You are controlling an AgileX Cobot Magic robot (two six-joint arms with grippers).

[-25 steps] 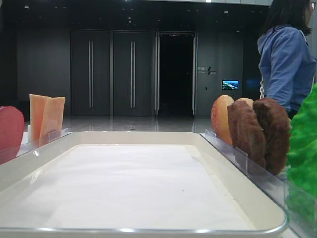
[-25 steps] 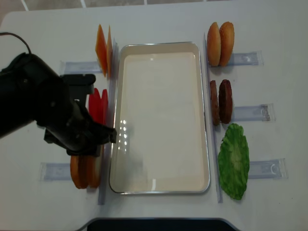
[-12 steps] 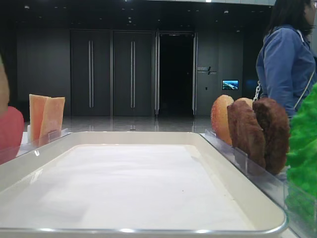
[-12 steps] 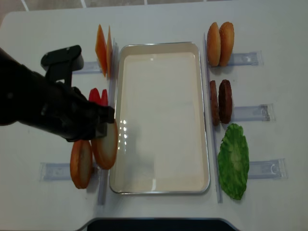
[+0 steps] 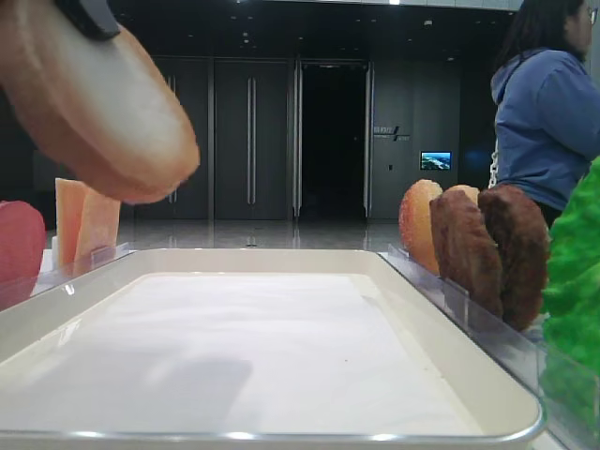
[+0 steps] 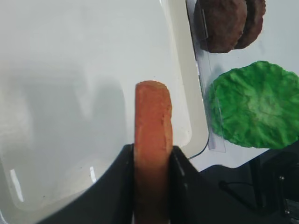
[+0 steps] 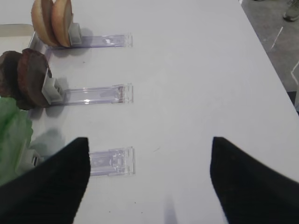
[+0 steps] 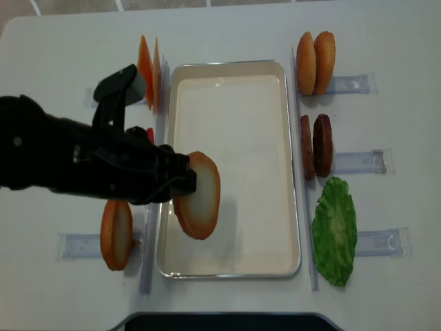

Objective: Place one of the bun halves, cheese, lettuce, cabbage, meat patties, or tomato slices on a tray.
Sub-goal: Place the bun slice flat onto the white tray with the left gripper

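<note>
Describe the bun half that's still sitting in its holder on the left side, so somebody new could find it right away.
Start at the tray in the middle of the white table. Just off its near left corner, one bun half stands on edge in a clear holder. Unlike the bun half in the left gripper over the tray, nothing touches it, and it stands alone.
</note>
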